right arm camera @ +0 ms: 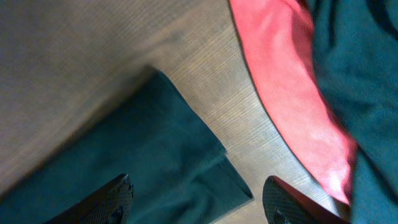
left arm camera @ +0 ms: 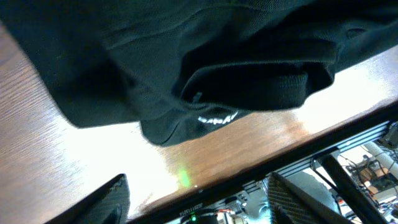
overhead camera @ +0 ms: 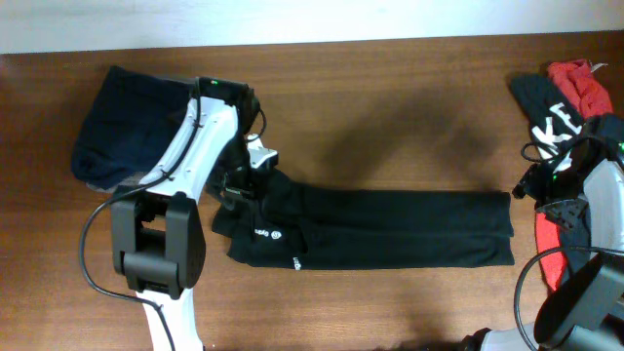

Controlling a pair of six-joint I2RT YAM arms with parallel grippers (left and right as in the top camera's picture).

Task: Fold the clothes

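The large black shirt (overhead camera: 390, 229) lies folded into a long flat band across the middle of the wooden table, its small white round logo (overhead camera: 277, 235) near the left end. My left gripper (overhead camera: 237, 187) is open and empty at the shirt's left end; the left wrist view shows the black fabric (left arm camera: 205, 56) with white lettering (left arm camera: 217, 118) just beyond the spread fingers (left arm camera: 199, 205). My right gripper (overhead camera: 531, 185) is open and empty above the shirt's right end; the right wrist view shows that corner (right arm camera: 186, 174) between the fingers (right arm camera: 196, 202).
A navy garment (overhead camera: 127, 122) lies in a heap at the back left. A pile of red and black clothes (overhead camera: 570, 93) lies at the right, with red fabric (right arm camera: 286, 87) close to my right gripper. The table's front edge is near the left gripper.
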